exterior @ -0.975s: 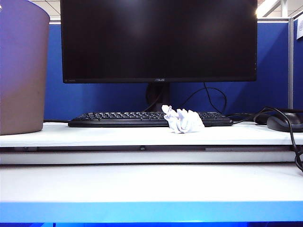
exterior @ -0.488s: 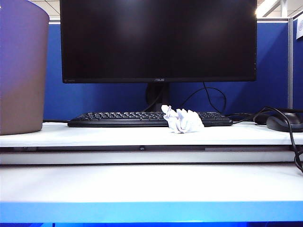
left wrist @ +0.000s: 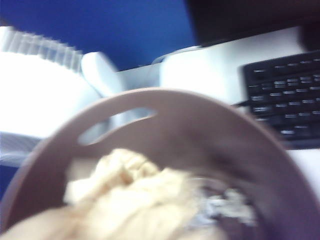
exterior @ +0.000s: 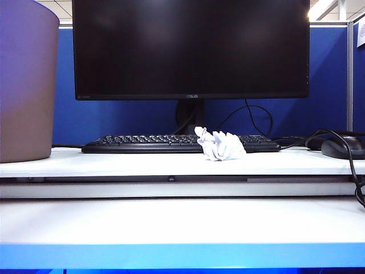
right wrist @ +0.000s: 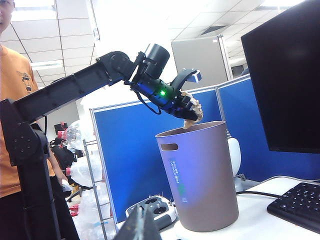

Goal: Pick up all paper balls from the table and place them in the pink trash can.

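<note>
The pink trash can [right wrist: 198, 175] is standing upright on the table [exterior: 171, 162], its long axis vertical and its open mouth facing up; in the exterior view it [exterior: 25, 85] is occupying the far left edge of the raised rear level. The left tool [right wrist: 192, 114] is being held just above the can's rim, pointing down into the mouth, and a tan paper ball [right wrist: 194, 111] is seen between its fingers; whether the grip is being kept or let go cannot be told from the blurred left wrist view, where the tan wad [left wrist: 135, 195] is filling the foreground over the can's interior [left wrist: 215, 140]. The right tool is not being shown clearly in any view; its fingers are taken as clenched with nothing held. A white paper ball [exterior: 220, 145] is lying on the rear level, touching the front of the black keyboard [exterior: 142, 142], its longer side running left to right. Against the earlier exterior pictures, no change is noted: the white wad, keyboard and can are resting where they were. A dark monitor [exterior: 191, 48] is standing behind the keyboard, a mouse [exterior: 342, 147] with cables is lying at the right, and a blue partition [exterior: 325, 80] is closing off the rear.
</note>
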